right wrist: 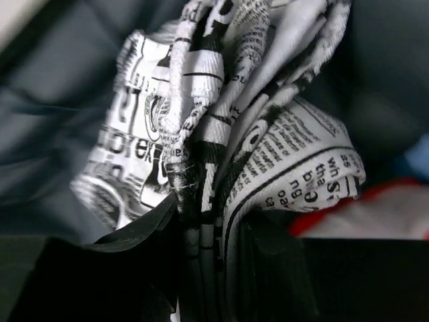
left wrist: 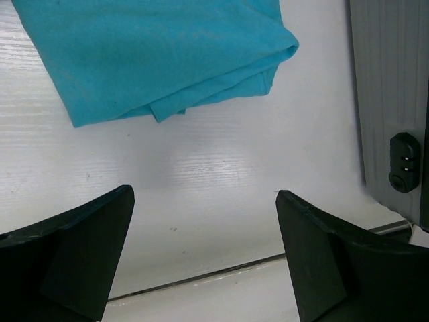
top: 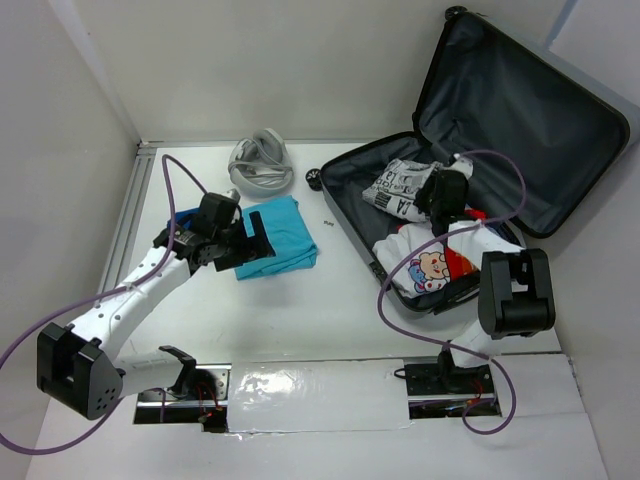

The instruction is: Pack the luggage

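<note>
Pinching a newsprint cloth (right wrist: 268,134), the right gripper (top: 445,195) hangs inside the luggage (top: 520,120) — jaws narrow, clamped on a bunched fold. The luggage lies open at the right of the table (top: 300,310), its lid leaning back. The left gripper (left wrist: 204,194) hovers over bare table, jaws wide — near a teal shirt (left wrist: 154,54), apart from it.

Two arms (top: 130,295) (top: 515,290), one suitcase (top: 530,120), one turquoise cloth (top: 285,240), one newsprint cloth (top: 400,185).

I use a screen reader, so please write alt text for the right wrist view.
The right gripper pinches a bunched newspaper-print cloth. Behind lies the dark-lined luggage, with red and white fabric at lower right.
</note>
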Controlling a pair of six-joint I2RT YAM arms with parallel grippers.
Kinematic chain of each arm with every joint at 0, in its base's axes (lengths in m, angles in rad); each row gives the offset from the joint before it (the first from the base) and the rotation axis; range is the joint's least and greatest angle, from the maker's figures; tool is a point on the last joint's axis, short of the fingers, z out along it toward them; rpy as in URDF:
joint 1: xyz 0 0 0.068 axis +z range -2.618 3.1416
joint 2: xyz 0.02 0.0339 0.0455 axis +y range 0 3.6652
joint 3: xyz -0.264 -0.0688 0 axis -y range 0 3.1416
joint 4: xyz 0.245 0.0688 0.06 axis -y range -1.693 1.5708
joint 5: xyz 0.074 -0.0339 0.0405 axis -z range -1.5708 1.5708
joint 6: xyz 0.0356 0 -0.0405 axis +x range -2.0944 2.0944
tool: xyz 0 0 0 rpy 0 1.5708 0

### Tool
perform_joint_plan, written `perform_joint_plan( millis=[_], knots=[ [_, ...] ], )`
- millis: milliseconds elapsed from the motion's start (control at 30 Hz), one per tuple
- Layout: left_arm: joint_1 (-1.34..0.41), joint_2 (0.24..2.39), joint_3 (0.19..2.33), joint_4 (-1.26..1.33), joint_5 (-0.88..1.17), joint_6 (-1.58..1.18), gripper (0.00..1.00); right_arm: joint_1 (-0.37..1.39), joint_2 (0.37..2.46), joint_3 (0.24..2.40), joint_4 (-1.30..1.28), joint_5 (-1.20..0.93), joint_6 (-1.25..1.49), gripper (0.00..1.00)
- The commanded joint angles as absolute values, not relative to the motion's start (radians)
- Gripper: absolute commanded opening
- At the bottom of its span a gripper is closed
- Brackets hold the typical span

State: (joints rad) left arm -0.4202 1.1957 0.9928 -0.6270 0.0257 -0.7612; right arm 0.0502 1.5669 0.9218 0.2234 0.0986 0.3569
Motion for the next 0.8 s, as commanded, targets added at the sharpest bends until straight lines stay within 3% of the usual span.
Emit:
perform_joint_plan(
  millis=[0, 300, 400, 633, 767],
  knots=[
    [-0.413, 1.195, 0.991, -0.604, 0.038, -0.750, 1.00, 0.058, 1.558, 0.865, 0.552, 0.224, 0.462, 0.00],
    [-0.413, 1.206, 0.982, -0.585, 0.067, -0.759, 1.00, 0.095, 1.608, 0.773, 0.807, 0.383, 0.610, 0.00],
    [-0.413, 1.197, 0.973, -0.584, 0.067, -0.759, 1.00, 0.121, 1.617, 0.744, 0.891, 0.527, 0.682, 0.00],
    [-0.413, 1.206, 0.973, -0.575, 0.067, -0.759, 1.00, 0.135, 1.594, 0.678, 0.896, 0.699, 0.851, 0.00],
    [-0.413, 1.226, 0.982, -0.566, 0.087, -0.741, 1.00, 0.101, 1.612, 0.675, 0.828, 0.666, 0.862, 0.00]
  ],
)
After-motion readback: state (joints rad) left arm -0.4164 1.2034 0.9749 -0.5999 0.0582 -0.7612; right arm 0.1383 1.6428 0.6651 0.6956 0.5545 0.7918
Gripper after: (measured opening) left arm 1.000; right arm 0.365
